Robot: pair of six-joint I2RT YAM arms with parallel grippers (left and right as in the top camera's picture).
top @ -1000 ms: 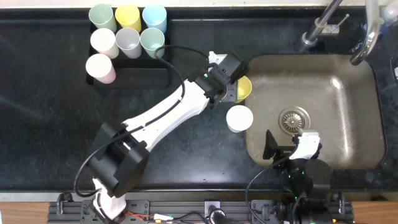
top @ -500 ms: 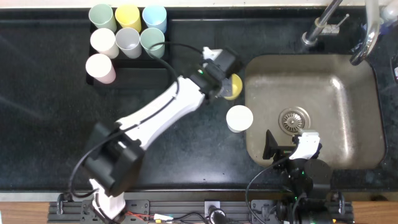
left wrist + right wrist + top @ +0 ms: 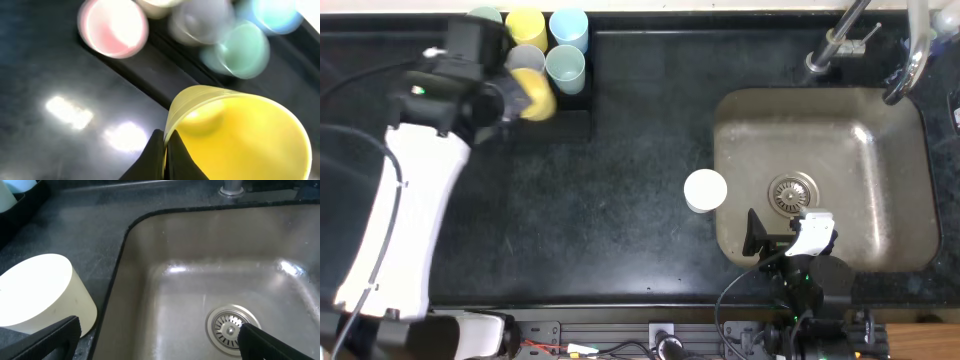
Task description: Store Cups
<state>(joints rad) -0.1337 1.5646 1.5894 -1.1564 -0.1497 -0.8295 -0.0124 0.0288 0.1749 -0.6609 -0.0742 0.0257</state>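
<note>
Left jaws tight on yellow cup [image 3: 239, 134]

A black speckled worktop [image 3: 620, 200] takes up most of the top view. A steel sink [image 3: 880, 120] is set into it at the right, with a round drain [image 3: 793, 190] left of the basin's centre. A chrome tap [image 3: 840, 38] stands at the sink's upper edge, and a curved pipe [image 3: 912, 50] sits in the upper right corner. A wood strip [image 3: 930, 345] lines the bottom edge. Bright glare patches [image 3: 70, 112] from overhead light lie on the worktop.
</note>
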